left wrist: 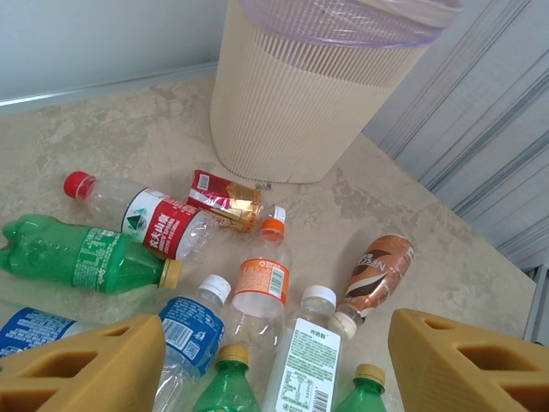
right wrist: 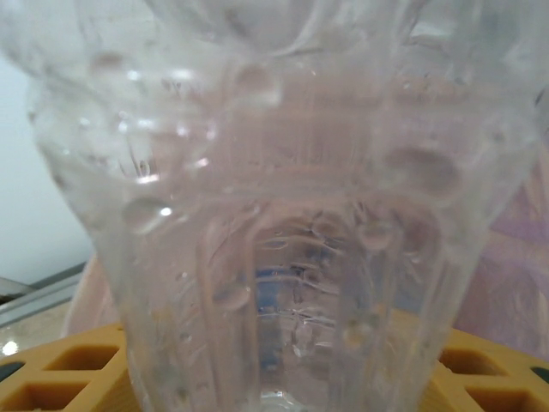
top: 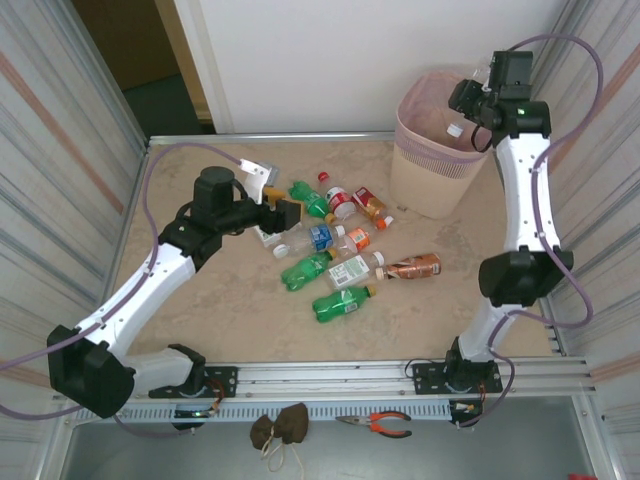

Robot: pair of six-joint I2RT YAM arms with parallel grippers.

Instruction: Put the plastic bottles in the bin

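Grips a clear bottle (right wrist: 274,215) in the right jaws, bin (top: 430,180) mouth just beneath them. Hangs the left jaws parted, other bottles (left wrist: 257,292) lying flat below and ahead on the table (left wrist: 129,146).

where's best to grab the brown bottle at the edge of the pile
Probably grip the brown bottle across its labelled middle, from above, fingers straddling its width. It lies on its side with bare table along both long sides; only its cap nears the white-labelled bottle.
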